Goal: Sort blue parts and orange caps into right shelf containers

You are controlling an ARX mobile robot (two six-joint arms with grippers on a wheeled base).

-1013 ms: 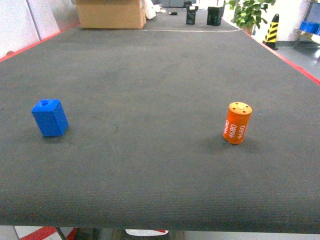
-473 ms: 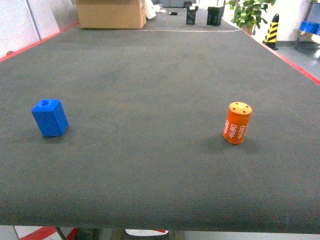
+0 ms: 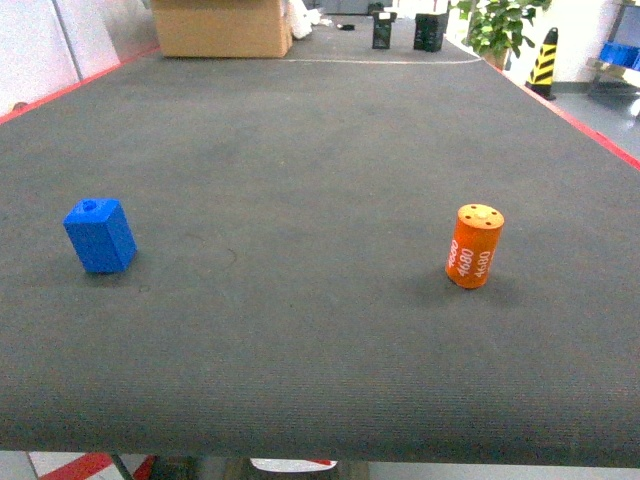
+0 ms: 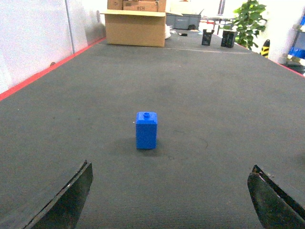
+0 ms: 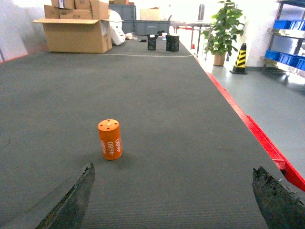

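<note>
So both grippers are spread wide and holding nothing. The small bright blue plastic block with the knob on top [image 4: 146, 130] stands upright ahead of the left gripper [image 4: 169, 200], roughly centred between its fingers [image 4: 66, 200]. The small orange cylinder cap printed 4680 [image 5: 110, 139] stands ahead of the right gripper [image 5: 171, 202], closer to its left finger [image 5: 66, 200]. I'd nudge the right arm sideways first to centre the cap, then drive straight in low. Nothing blocks either path on the dark grey mat [image 3: 320, 150]. Cardboard box [image 3: 220, 27], potted plant [image 5: 220, 31] and striped cone [image 5: 239, 58] sit far beyond. Blue crates on a shelf [image 5: 286, 23] are off to the right.
</note>
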